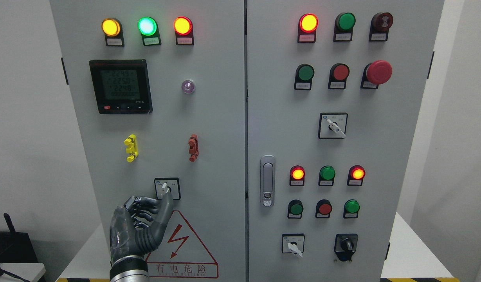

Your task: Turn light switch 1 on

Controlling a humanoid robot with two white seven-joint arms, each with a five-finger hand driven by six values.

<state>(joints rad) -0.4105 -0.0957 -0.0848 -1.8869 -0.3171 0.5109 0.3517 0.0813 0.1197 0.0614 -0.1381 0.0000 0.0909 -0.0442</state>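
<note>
Rising from the lower left of the frame, my left hand [136,227] is closest to the camera, its fingers [144,207] curled in, gripping nothing, with the thumb stretched up so its tip touches the lower edge of the small rotary switch [167,188]. That switch sits low on the left door of the grey cabinet [217,117], just above the red warning triangle [181,244].

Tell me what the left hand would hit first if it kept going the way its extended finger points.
The left hand points up toward the rotary selector switch on the left cabinet door. Its extended fingertip already overlaps the knob's lower edge, so it would meet that first. Actual contact is unclear from this single view.
</note>
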